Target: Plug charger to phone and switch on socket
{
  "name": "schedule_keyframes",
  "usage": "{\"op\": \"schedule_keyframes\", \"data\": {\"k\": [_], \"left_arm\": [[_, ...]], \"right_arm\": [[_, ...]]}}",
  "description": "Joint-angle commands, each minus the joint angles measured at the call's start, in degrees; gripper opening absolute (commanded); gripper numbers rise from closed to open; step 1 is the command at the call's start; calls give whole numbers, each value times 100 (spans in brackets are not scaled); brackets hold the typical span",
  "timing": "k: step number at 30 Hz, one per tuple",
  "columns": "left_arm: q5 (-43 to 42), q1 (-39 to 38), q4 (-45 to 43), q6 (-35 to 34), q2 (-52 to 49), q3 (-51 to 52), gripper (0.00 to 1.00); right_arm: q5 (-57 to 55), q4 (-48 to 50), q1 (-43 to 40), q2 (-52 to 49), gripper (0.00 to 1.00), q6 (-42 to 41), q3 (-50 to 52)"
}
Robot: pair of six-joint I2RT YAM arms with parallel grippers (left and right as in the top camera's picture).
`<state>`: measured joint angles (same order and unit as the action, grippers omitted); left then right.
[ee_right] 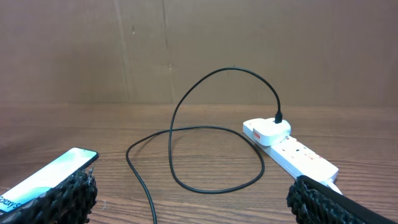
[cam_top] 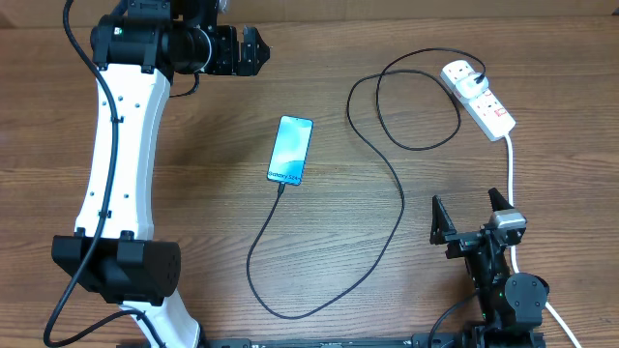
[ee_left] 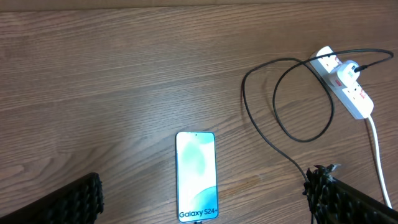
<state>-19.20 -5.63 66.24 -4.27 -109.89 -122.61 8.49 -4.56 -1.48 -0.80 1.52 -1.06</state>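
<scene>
phone: The phone [cam_top: 290,150] lies flat and screen-up near the middle of the counter [cam_top: 208,198], lit pale blue. It is between the two arms and well apart from both. Its bottom edge, the one with the small text, faces the robot's side, where the cable comes in.
charger: The charger [cam_top: 402,207] meets the phone's bottom edge and looks seated there, though the joint is too small to be sure. From there the cable sweeps in a wide slack loop toward the near edge and back up to the socket, so nothing tugs on the phone.
plug end: The plug end [cam_top: 463,73] stands upright in the far end of the socket.
socket: The socket [cam_top: 481,99] lies slantwise at the far right of the counter, with red markings on top. Whether its switch is on cannot be told.
white lead: The white lead [cam_top: 510,164] runs from the socket toward the right arm's base.
left hand: The left hand [cam_top: 253,50] is released, fingers spread, with nothing in it. It is parked at the far left, clear of the cable.
right hand: The right hand [cam_top: 466,201] is released and empty. It is near the socket with its fingers pointing toward it.
step in hand: The plugging-in appears done, which probably leaves the switch. The right hand is the better placed for it.
risk: A press may slide the light strip.
</scene>
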Motion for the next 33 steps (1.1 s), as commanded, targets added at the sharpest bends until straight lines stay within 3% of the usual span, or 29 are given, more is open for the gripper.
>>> {"op": "schedule_keyframes", "data": {"k": [1,33], "left_arm": [[33,-39,-4,66,-42,-13,100],[33,-39,-4,66,-42,-13,100]], "right_arm": [[-90,4,-7,63,100,26,59],[-195,-13,597,63,100,304,57]]}}
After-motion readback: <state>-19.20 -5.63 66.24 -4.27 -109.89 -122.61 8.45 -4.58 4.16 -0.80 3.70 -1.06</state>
